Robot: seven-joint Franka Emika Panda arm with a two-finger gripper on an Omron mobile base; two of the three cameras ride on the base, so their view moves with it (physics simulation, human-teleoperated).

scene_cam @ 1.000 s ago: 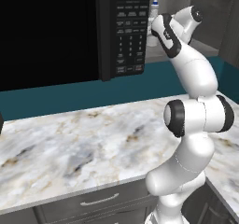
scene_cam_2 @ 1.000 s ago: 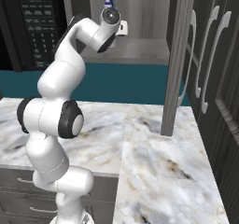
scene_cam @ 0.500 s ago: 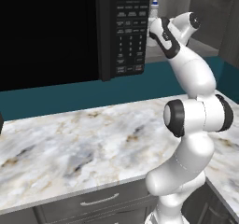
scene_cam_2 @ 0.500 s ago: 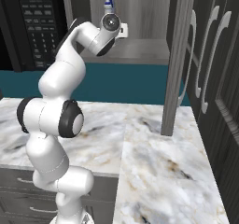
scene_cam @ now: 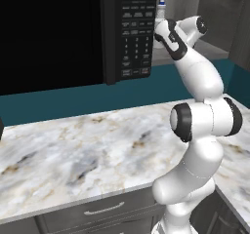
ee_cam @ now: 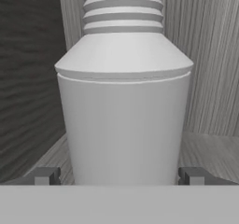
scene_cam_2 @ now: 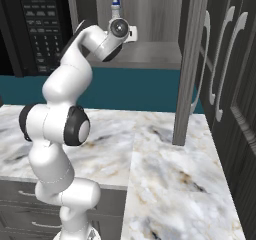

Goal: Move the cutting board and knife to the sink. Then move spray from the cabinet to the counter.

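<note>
Reaching further into the cabinet point(scene_cam_2: 150, 54) than a second ago, the arm has carried its jaws up to the spray point(ee_cam: 123, 120): in the earlier base views the hand sat a little higher, in front of the bottle's upper part, and now its wrist covers the bottle's lower body, leaving the white head and blue tip showing above it. In the hand view the pale bottle stands upright on the shelf, right between the two dark fingertips point(ee_cam: 46, 175), one on each side of its base and neither plainly touching it, so the jaws point(ee_cam: 120, 176) are spread wide around it and not yet pinching.

Red digits glow on the display of the black microwave point(scene_cam: 132, 30) just left of the niche, too blurred to read; the keypad below it has pale markings that are also unreadable. No label can be made out on the bottle.

The marble table point(scene_cam: 78, 155) below lies bare in front of the robot, with grey drawers point(scene_cam: 102, 211) and metal handles under it. A teal wall strip point(scene_cam_2: 145, 86) runs behind, and tall dark doors point(scene_cam_2: 230, 64) with curved handles stand to the right. The microwave's side wall stands close by the hand
</note>
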